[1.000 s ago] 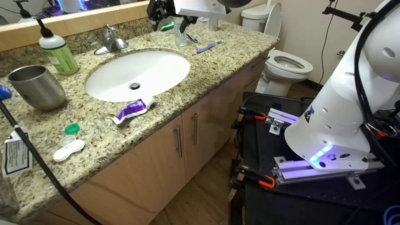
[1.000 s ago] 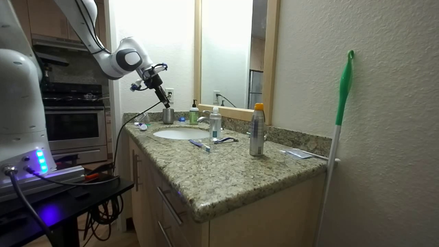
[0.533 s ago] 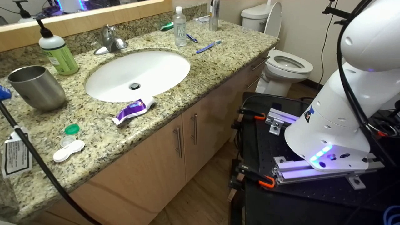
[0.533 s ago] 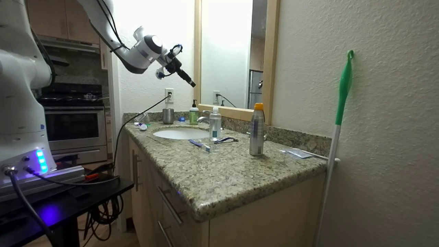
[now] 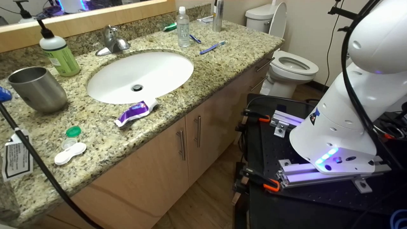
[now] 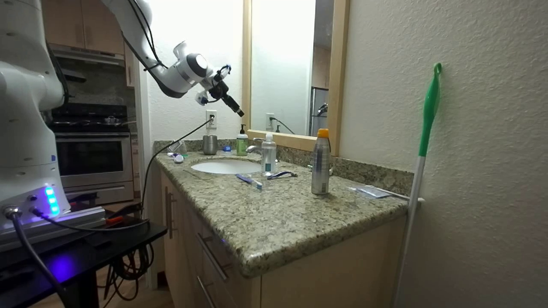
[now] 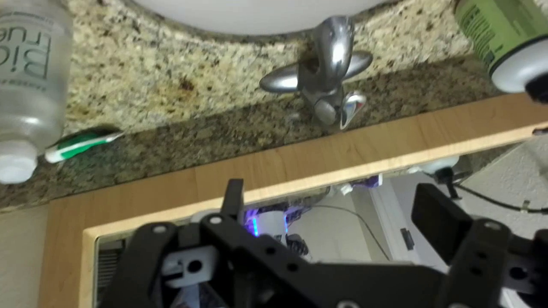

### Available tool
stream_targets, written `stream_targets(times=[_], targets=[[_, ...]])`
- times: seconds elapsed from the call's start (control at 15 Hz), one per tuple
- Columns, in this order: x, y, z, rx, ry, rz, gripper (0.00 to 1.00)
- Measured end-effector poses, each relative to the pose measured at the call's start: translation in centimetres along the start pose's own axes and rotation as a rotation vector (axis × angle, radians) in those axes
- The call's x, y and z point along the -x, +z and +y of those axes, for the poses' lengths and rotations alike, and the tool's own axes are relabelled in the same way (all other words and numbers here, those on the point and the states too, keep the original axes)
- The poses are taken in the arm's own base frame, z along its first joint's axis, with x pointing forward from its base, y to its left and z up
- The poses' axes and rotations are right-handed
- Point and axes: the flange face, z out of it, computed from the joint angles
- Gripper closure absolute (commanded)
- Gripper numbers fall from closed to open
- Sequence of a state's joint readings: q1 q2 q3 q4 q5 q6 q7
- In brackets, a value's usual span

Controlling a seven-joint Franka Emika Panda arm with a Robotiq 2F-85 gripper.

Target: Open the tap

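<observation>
Pincer (image 7: 330,192) dipped slightly since last frame, spread wide; tap (image 7: 327,77) below it, not touching. I'd centre over lever (image 7: 353,106), descend slowly, lift gently.

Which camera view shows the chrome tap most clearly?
The wrist view: there the chrome tap appears largest, with its spout and lever unobstructed. Both exterior views show it smaller; in an exterior view the clear Biotrue bottle partly hides it.
</observation>
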State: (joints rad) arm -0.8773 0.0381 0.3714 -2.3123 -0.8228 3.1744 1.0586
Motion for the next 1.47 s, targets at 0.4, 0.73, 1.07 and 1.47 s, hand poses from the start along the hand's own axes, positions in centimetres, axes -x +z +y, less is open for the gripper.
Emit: stream_targets(times=[0.4,0.73,1.07,1.47], targets=[[-0.9,8.1,-5.1,-0.020,-0.211,-0.199,0.00],[-4.5,7.5,-5.3,0.026,-0.225,-0.182,0.00],[-3.7,9.9,-4.2,0.080,-0.226,-0.159,0.00],[-2.3,14.9,-4.7,0.087,-0.184,-0.108,0.00]])
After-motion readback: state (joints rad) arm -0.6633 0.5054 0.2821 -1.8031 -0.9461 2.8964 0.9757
